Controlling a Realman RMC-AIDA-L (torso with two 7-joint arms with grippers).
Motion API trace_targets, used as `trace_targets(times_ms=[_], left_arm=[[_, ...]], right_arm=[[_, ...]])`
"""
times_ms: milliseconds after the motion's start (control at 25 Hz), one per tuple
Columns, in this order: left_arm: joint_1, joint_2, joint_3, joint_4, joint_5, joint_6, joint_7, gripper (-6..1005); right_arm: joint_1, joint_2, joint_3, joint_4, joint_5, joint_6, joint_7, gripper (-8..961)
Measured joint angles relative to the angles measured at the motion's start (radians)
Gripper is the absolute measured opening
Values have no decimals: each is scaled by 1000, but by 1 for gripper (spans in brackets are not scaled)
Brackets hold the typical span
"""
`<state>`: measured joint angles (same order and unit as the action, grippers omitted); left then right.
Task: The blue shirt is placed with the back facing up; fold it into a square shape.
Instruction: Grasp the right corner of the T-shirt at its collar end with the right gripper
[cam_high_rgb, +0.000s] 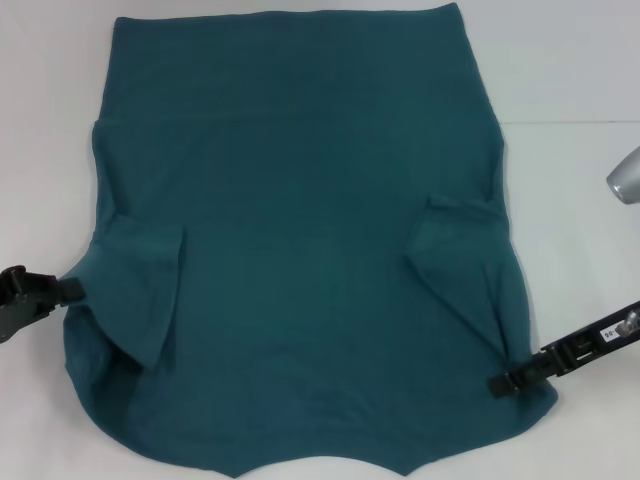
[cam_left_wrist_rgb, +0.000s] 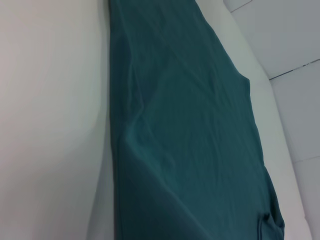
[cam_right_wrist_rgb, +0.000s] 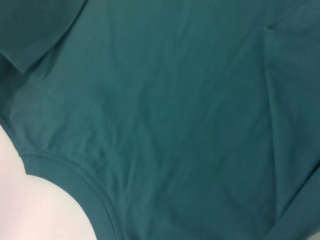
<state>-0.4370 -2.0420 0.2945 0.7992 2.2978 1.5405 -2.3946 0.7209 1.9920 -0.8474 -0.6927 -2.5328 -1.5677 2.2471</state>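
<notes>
Blue shirt (cam_high_rgb: 300, 200): it lies flat on the white table (cam_high_rgb: 570, 80), plain side up. It covers most of the surface between the two claws. The neck edge is the side nearest to the robot, and the hem is at the far side.

Sleeves: both are folded inward onto the body of the shirt. One flap lies just inside the left claw, the other just inside the right claw.

Left gripper (cam_high_rgb: 72, 290): it is low at the left border of the shirt, beside the folded sleeve. The black tip touches the cloth edge. The claw is shut, and it has the cloth.

Right gripper (cam_high_rgb: 500, 384): it is low at the right border of the shirt, near the shoulder corner, a little nearer to the robot than the left claw. The tip lies on the cloth edge. How the claw stands, open or closed, I cannot tell.

Left wrist view: the shirt (cam_left_wrist_rgb: 190, 125) runs away from this claw as a long teal band, with the white table (cam_left_wrist_rgb: 50, 125) beside it.

Right wrist view: the teal cloth (cam_right_wrist_rgb: 175, 110) fills nearly all the view, with soft wrinkles. The ribbed neck edge (cam_right_wrist_rgb: 75, 180) curves close under this claw, with white table (cam_right_wrist_rgb: 35, 215) beyond it.

Grey arm part (cam_high_rgb: 625, 178): it stands above the table, well apart from the right claw, on its outer side.
</notes>
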Motion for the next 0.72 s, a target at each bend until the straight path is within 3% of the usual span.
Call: trace_targets(times_ms=[240,720], left_arm=[[-2,2,0,0,-1,0,0,2],[1,0,0,0,-3,-3,2,2]], right_arm=[[-7,-22,12,-6,-9,13,42,880],[2,-11,-6,4,-15,19,44,880]])
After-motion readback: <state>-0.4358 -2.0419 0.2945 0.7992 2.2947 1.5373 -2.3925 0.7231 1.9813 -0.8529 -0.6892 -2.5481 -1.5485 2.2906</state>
